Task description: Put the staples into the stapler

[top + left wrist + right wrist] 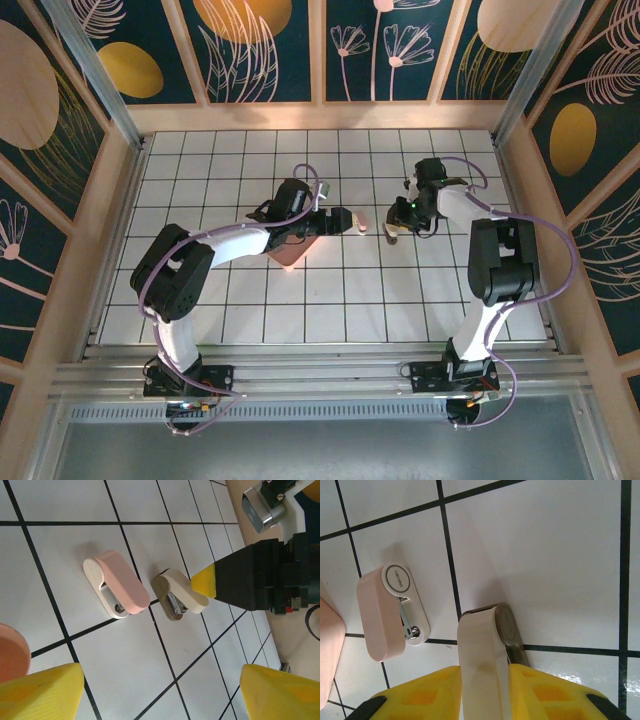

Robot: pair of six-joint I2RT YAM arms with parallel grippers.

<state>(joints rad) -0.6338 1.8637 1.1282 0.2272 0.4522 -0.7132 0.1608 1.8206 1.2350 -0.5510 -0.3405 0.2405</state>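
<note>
Here, the right gripper (485, 677) is closed on a small cream-and-taupe plastic stapler (479, 640). Its two yellow fingers (425, 695) press against either side of the cream upper arm, which runs between them. The taupe base splays off to one side, so the cream stapler sits hinged open with bright metal showing in the gap. From the left wrist, one yellow fingertip (204, 580) of that gripper touches the cream arm. The left gripper (160, 692) stands wide open and empty, its yellow fingertips (47, 690) hanging clear above the white tiled tabletop (450, 300), touching neither stapler. Just beside the cream stapler, apart from it, lies a second stapler with a pale pink plastic top on a white base (122, 582). This pink stapler is also hinged open, a metal part visible in its mouth. Both lie around the middle of the tabletop, the cream one on the side nearer the right edge. A round-cornered salmon-pink plastic tray (10, 650) sits near the pink stapler, towards the left and near edges, partly under the left arm in the overhead view. I cannot make out the staples. The tray's inside is out of sight, and whether the metal in either stapler carries any cannot be told.
</note>
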